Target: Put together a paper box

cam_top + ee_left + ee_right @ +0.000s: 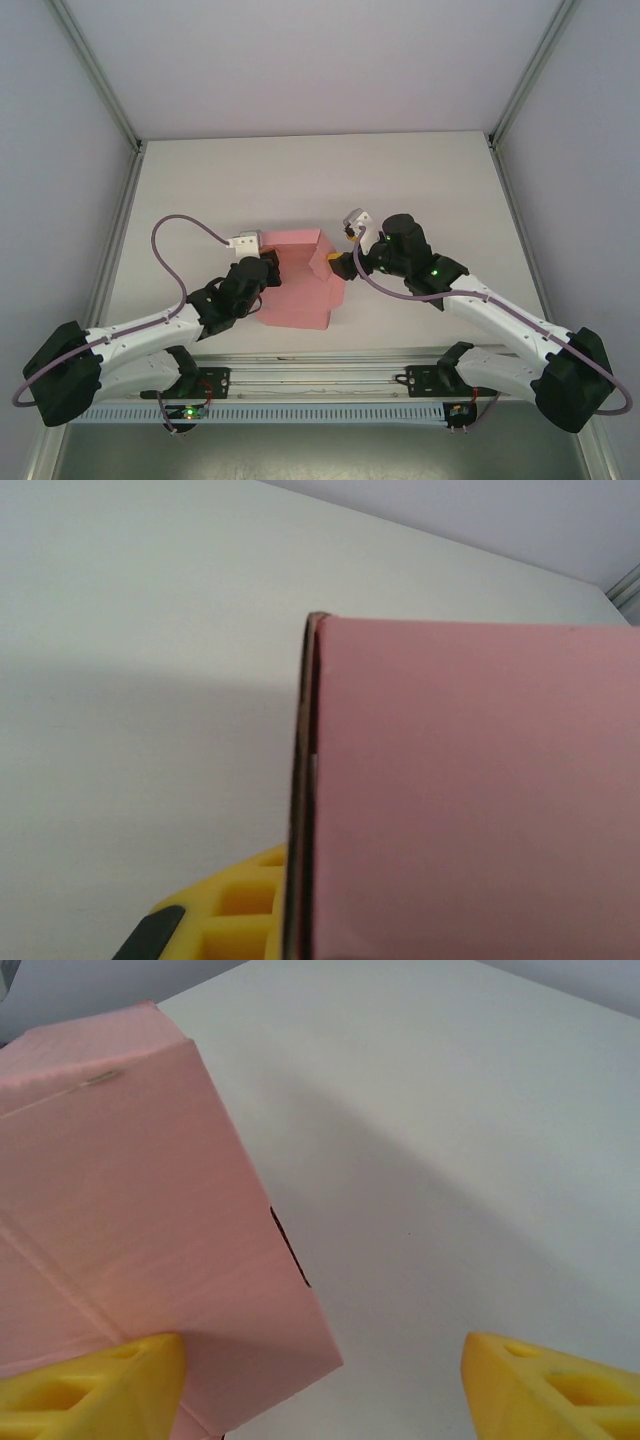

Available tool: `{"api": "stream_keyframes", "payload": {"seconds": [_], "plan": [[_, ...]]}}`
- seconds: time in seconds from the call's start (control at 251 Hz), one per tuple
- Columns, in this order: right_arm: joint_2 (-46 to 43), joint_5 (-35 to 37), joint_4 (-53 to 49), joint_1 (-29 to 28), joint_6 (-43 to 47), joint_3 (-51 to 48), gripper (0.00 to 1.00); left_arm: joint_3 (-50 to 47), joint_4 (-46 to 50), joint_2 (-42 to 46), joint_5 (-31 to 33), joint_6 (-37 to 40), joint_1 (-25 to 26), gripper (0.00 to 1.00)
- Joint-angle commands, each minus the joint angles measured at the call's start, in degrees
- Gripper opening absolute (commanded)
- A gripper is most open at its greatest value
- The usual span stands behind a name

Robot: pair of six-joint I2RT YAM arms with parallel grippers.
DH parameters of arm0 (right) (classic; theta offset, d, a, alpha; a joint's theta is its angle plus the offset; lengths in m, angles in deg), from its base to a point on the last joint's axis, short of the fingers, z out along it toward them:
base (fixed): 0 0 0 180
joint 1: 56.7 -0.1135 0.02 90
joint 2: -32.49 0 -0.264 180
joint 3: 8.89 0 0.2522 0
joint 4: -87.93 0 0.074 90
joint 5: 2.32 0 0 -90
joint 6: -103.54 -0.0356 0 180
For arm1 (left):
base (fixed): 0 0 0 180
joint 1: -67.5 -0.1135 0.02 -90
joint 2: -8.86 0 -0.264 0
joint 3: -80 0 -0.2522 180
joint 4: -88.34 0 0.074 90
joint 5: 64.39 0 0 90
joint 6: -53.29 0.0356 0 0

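The pink paper box [298, 285] is held up partly folded above mid-bench [420, 180]. The left gripper [268, 268], at the box's 9 o'clock edge, is clamped on the card. The right gripper [340, 262], at 3 o'clock, stands open, one yellow finger [90, 1385] touching the card, the other over bare bench.

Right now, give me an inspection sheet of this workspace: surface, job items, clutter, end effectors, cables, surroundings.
Surface: white matte table.
Job's things: pink thin-card paper box, partly folded, mid-table between the arms.
Clutter: nothing seen.
End effectors: left end effector shut on the box's left edge; right end effector open, one yellow finger by the card.
Cables: purple-grey cable looped beside the left arm; second cable along the right arm.
Surroundings: pale walls, aluminium frame posts.
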Motion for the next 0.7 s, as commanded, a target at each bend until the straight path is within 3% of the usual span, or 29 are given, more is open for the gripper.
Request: {"api": "stream_keyframes", "payload": {"seconds": [0.0, 0.694], "plan": [[-0.70, -1.45, -0.80, -1.60, 1.49, 1.89, 0.72, 2.11, 0.32, -0.46, 0.96, -0.13, -0.30, 0.00], [-0.90, -4.95, -4.24, -1.77, 4.68, 3.50, 0.73, 1.89, 0.33, -0.19, -1.92, 1.22, -0.26, 0.00]]}}
